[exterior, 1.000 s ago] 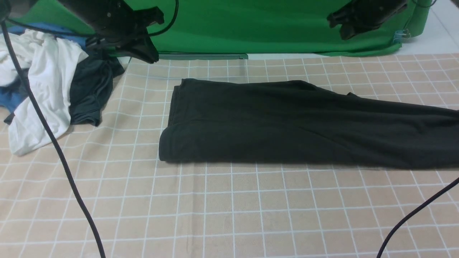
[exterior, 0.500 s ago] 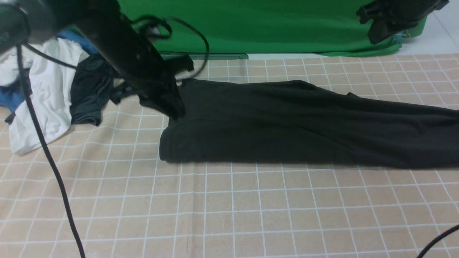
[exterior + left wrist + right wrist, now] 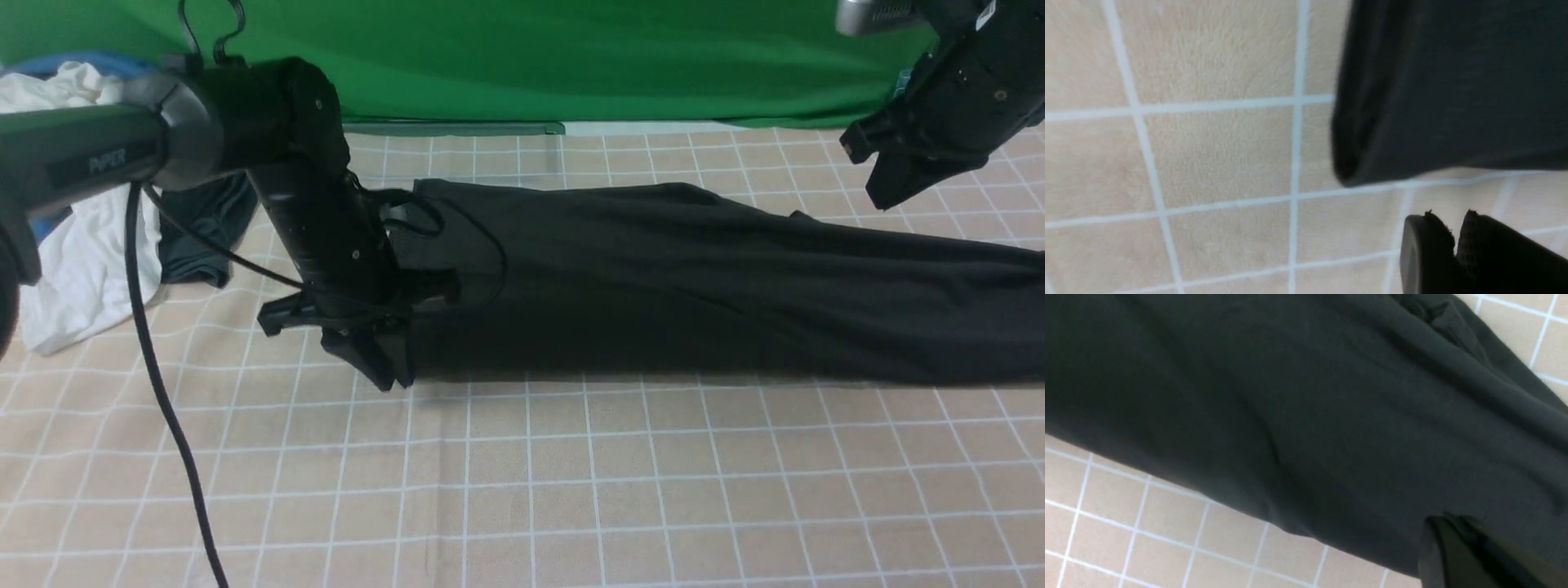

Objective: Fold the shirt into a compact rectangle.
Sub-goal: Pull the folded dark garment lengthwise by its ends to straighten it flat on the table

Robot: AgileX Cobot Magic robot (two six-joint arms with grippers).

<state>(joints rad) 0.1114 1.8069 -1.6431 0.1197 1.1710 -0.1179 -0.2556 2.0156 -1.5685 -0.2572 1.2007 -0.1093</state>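
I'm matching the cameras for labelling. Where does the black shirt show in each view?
Front view: the shirt stretches across the middle to the right edge.
Left wrist view: a corner of the shirt, on the tablecloth.
Right wrist view: the shirt fills most of it.
Shared landmark: the white-gridded tablecloth.

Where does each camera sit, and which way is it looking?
Front view: sits between the two arms and looks forward over the checked tablecloth at the black shirt; both arms show, with the left end effector and the right end effector.
Left wrist view: rides the left arm and looks down at a shirt corner; only that end effector's tip shows.
Right wrist view: rides the right arm and looks down on the shirt's wide cloth and edge; only that end effector's tip shows.
Shared: all three views see the shirt and tablecloth.
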